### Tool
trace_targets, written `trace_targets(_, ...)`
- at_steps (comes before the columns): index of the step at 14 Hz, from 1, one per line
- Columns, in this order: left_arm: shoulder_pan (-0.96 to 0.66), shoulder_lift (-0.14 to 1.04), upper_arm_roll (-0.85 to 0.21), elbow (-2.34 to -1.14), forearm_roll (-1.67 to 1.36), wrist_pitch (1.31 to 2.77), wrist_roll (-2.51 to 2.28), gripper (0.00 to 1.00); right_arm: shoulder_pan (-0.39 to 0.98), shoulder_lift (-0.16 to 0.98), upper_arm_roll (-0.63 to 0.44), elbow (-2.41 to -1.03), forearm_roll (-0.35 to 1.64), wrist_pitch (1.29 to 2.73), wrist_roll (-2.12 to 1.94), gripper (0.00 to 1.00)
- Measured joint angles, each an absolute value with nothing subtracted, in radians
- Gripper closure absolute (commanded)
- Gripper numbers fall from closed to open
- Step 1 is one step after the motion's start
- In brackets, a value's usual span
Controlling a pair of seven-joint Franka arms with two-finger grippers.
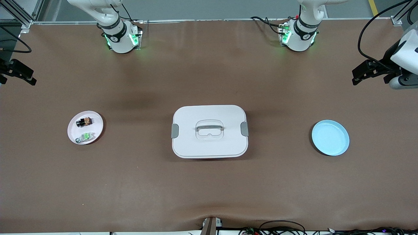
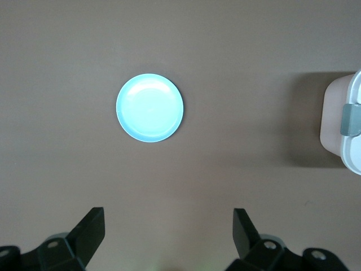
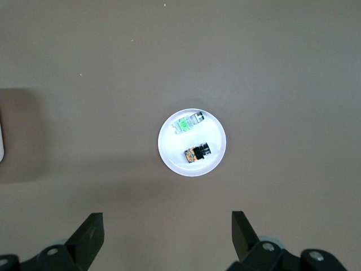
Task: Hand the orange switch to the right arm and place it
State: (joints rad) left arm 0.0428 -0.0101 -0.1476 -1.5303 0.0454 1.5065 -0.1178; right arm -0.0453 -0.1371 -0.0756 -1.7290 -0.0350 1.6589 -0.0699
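Resting on the brown-covered bench (image 1: 209, 195) nearest the front camera is a white rectangular plastic container with a handled lid and grey side latches (image 1: 209, 131), at the middle of the bench. Toward the left arm's end lies a round pale blue plate (image 1: 330, 137), bare. Toward the right arm's end lies a small round white plate (image 1: 85, 127); on it the silvery-white component with a bright green centre (image 1: 85, 137) sits nearer the front camera, and just beside it, slightly farther off, lies the tiny black orange switch with its orange middle band (image 1: 84, 122). The two components are close but apart.

Farther up, the right gripper (image 1: 18, 72) hangs in the air over the bench edge at its own end, jaws spread wide and holding nothing; its wrist view shows the white plate below. The left gripper (image 1: 367, 71) hangs likewise over the other end, jaws released and empty, above the blue plate. The left arm waits; the right arm moves slowly.
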Motion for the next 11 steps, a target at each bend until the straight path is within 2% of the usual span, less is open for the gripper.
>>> trace_targets(11,0.042,-0.010,-0.150,-1.530,0.045,1.506,-0.118,0.00,-0.043,-0.134,-0.075,-1.705,-0.035,1.615,-0.076,0.00)
